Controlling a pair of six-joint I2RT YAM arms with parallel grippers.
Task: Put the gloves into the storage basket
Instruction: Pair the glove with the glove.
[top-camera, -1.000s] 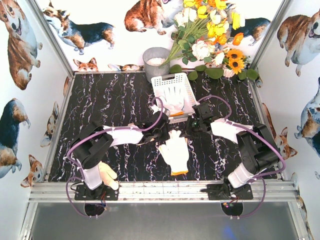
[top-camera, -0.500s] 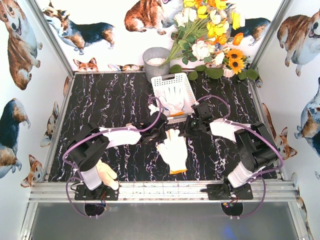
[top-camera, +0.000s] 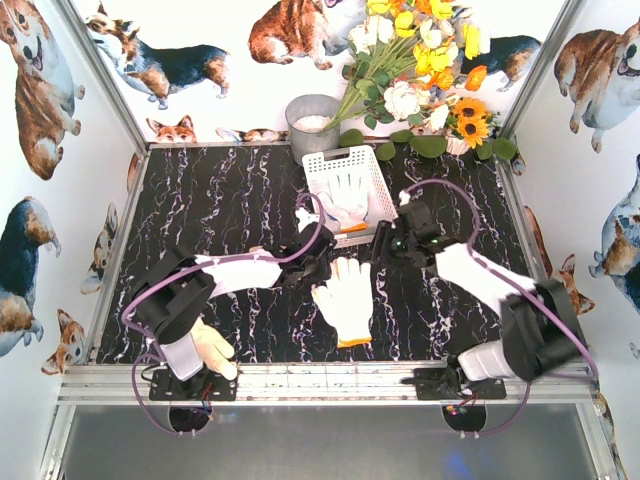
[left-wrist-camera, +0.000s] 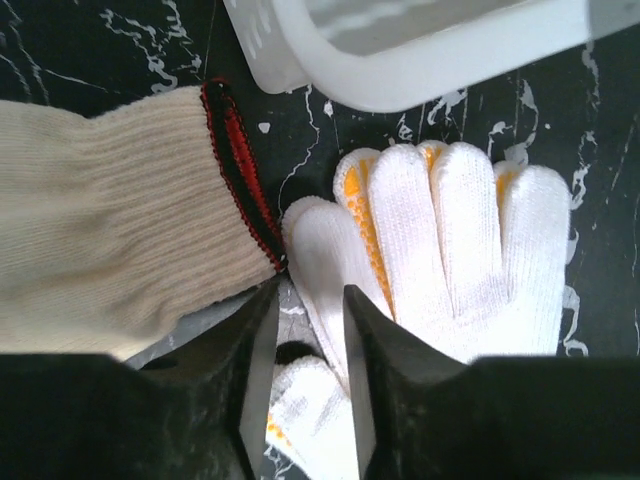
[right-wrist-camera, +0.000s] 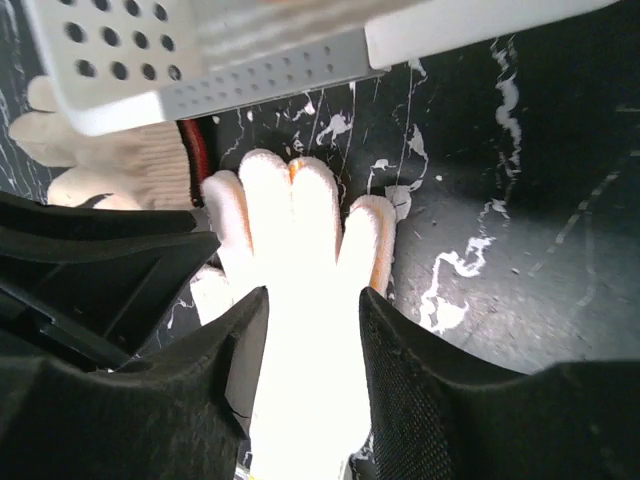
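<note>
Top external view: white glove (top-camera: 345, 300) lies on the bench (top-camera: 220, 200) mid-frame, just below the storage basket (top-camera: 345, 153). Left fingers (left-wrist-camera: 255, 385) are narrowly parted and right fingers (right-wrist-camera: 405, 385) wider, both empty. We fear the left pinching the touching cream glove (left-wrist-camera: 110, 250) too.

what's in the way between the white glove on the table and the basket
Nothing visible. The white glove points its fingertips at the storage basket, with only bare table before the near wall; the cream red-cuffed glove lies off to the side.
</note>
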